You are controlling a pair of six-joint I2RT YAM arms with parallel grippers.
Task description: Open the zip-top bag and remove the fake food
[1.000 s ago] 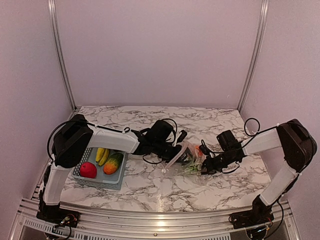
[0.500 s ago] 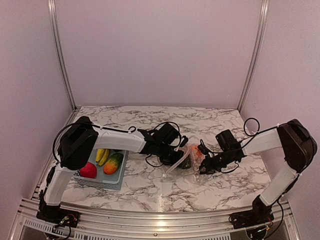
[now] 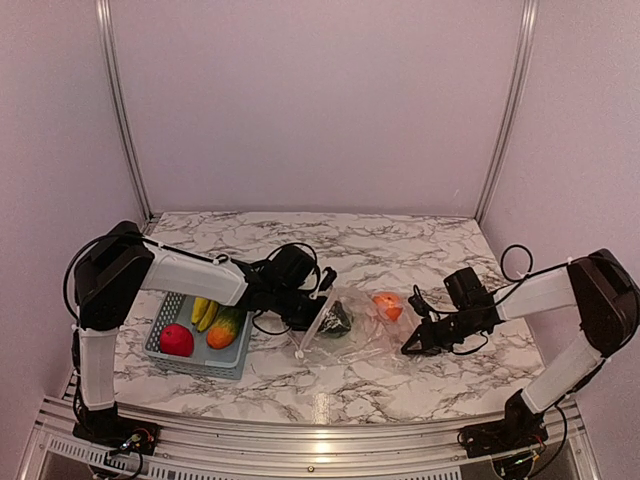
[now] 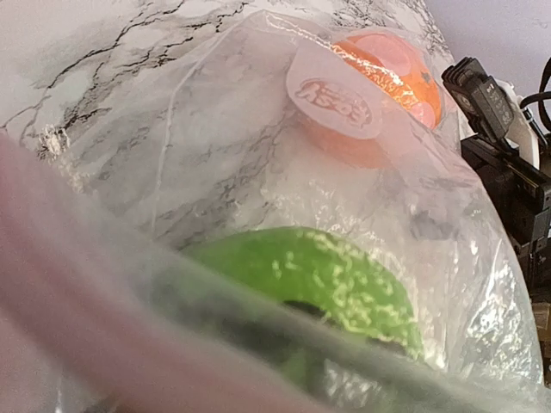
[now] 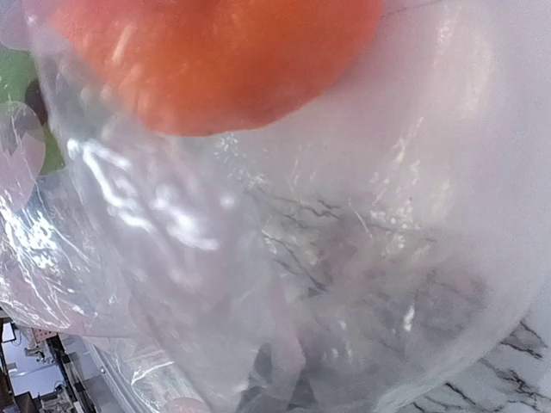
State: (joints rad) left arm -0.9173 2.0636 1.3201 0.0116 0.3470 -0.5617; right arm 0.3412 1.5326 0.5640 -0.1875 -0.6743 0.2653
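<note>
The clear zip-top bag [image 3: 366, 332] lies stretched on the marble between my two grippers. Inside it are a green fake food piece [image 3: 336, 320] near the left end and an orange [image 3: 388, 305] near the right end. My left gripper [image 3: 306, 312] is wide open around the green piece, by the bag's zip edge, which stands raised. My right gripper [image 3: 408, 346] is shut on the bag's right end. In the left wrist view the bag [image 4: 232, 146] covers the lens, with the green piece [image 4: 318, 275] and orange [image 4: 392, 77] behind it. In the right wrist view the plastic [image 5: 362, 241] hides my fingers, with the orange [image 5: 215, 60] above.
A light blue perforated basket [image 3: 163, 312] sits at the left and holds a yellow banana [image 3: 204, 309], a red fruit [image 3: 177, 340] and an orange-green piece [image 3: 227, 326]. The right arm's black wrist [image 4: 508, 163] shows behind the bag. Side walls stand close to both arms.
My left gripper has pulled left toward the basket and my right gripper has moved right. The bag, bunched between them before, is now stretched out flatter, and the two pieces inside lie apart.
</note>
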